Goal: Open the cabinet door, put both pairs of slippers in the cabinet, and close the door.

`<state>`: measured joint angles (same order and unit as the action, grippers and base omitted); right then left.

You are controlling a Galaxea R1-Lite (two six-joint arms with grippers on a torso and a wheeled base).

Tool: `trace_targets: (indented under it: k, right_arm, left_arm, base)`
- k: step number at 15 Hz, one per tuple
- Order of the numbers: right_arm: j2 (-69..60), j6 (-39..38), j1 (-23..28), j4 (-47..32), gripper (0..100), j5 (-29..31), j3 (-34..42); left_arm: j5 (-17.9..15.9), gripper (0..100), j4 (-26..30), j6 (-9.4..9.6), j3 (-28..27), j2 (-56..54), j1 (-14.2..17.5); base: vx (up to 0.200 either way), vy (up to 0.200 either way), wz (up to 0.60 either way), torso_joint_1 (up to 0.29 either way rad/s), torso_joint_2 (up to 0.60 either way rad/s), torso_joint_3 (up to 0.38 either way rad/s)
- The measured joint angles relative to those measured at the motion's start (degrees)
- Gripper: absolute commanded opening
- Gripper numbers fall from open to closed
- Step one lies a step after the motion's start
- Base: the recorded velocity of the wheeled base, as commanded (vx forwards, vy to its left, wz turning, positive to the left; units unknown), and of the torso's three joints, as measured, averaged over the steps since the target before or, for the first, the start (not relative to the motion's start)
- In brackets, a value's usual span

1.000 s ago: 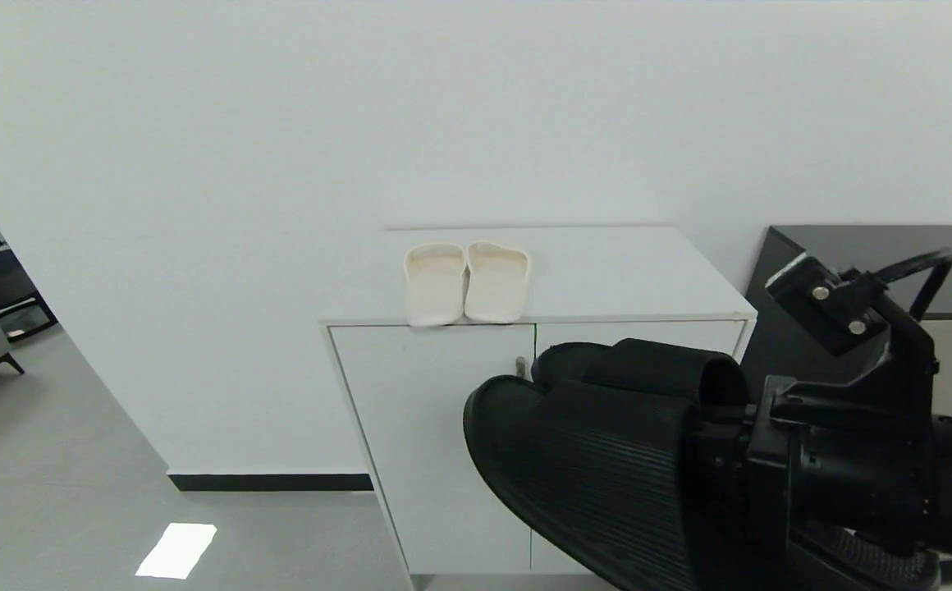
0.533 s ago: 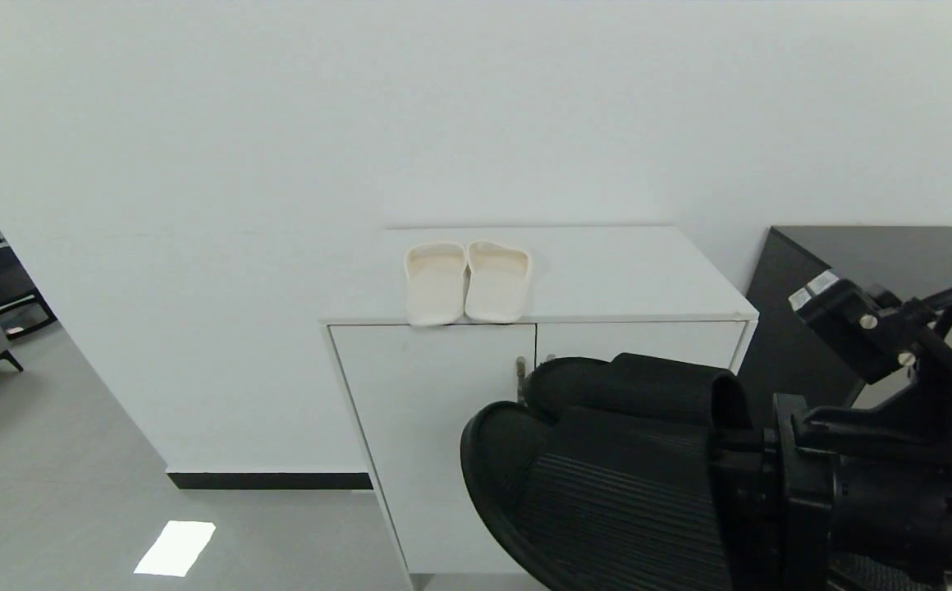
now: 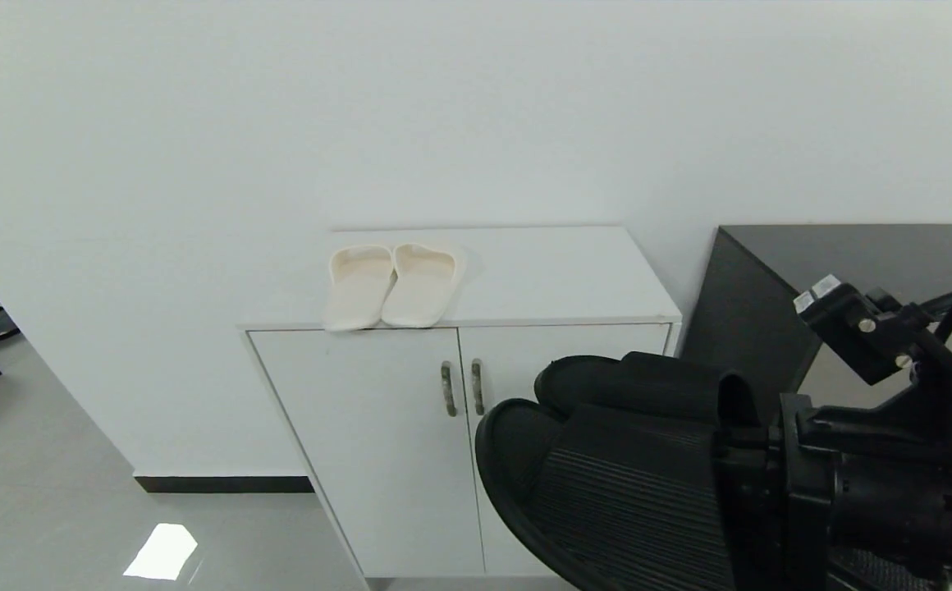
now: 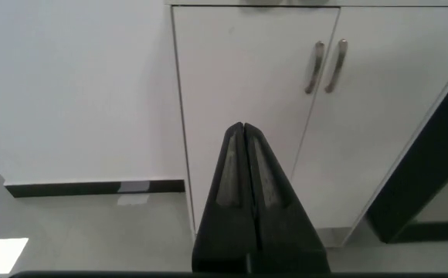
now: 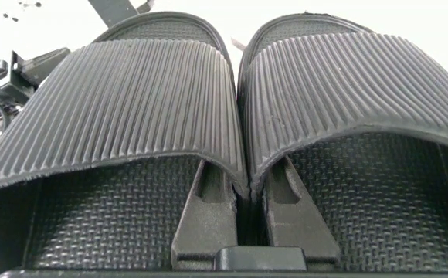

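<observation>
- Black slippers (image 3: pixel 624 468): two, one pair, held side by side in front of the cabinet's right door. They are gripped by my right gripper (image 5: pixel 243 185).
- Right jaws: nearly closed, clamping the two adjoining inner walls of the black slippers between them. One finger (image 5: pixel 205 205) lies inside each slipper, and the fingertips are tucked under the ribbed straps.
- Pale slippers (image 3: pixel 394 283): two, one pair, lying touching each other on the cabinet top towards its left side. They reach the front edge.
- Cabinet (image 3: pixel 377 443): one, white, with two doors, both closed.
- Handles (image 3: pixel 446 388): two vertical bars, just beside each other at the centre seam.
- Left gripper (image 4: pixel 243 135): jaws pressed fully together and holding nothing. It is low in front of the left door and apart from it.
- Dark panel (image 3: pixel 739 328): one, just beside the cabinet's right side.
- Hidden or cut off: the black slippers cover the lower part of the right door. The frame edge crops the black slippers and the cabinet's base.
</observation>
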<state>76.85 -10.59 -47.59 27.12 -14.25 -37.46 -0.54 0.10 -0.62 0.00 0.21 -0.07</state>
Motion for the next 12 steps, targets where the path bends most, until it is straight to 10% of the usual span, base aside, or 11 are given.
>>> trace_targets:
  k: [12]
  right_arm:
    - [-0.8,0.0,0.2,0.1,0,-1.0,1.1]
  left_arm:
    - [0.0,0,0.0,0.02,0.0,0.0,0.0]
  base:
    - [0.000,0.000,0.00,-0.062,0.14,0.077]
